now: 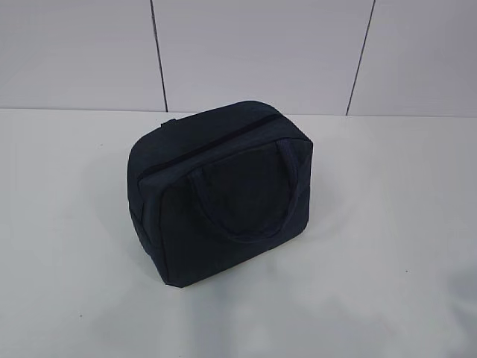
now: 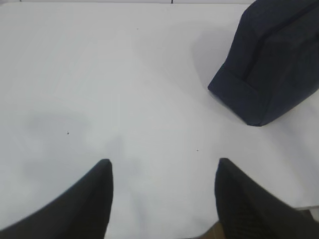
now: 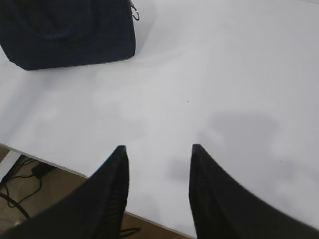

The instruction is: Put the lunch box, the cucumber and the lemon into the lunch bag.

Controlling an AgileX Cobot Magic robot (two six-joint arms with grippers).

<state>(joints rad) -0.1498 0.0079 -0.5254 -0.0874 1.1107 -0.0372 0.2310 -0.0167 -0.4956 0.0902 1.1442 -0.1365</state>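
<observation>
In the exterior view the lunch bag (image 1: 220, 194) stands alone near the middle of the white table (image 1: 387, 283), turned at an angle, with one loop handle (image 1: 250, 198) lying flat against its near face. The zipper (image 1: 201, 145) runs along the top and looks closed, so the inside cannot be seen; neither gripper shows here. In the left wrist view the left gripper (image 2: 162, 172) hangs over bare tabletop, and the bag (image 2: 271, 59) sits well apart from it, up in the far right corner of the picture, with only one end of it showing. The two dark fingers (image 2: 84, 204) stand wide apart with nothing but table between them, holding and touching nothing. In the right wrist view the right gripper (image 3: 158, 152) hangs near the table's front edge, where floor and cables (image 3: 20, 174) show below. The bag (image 3: 70, 30) lies well apart from it at the far left top of the picture, a metal ring pull (image 3: 134, 12) hanging at its corner. The fingers (image 3: 214, 199) are parted, somewhat less widely than the left pair, with bare table between them and nothing gripped.
</observation>
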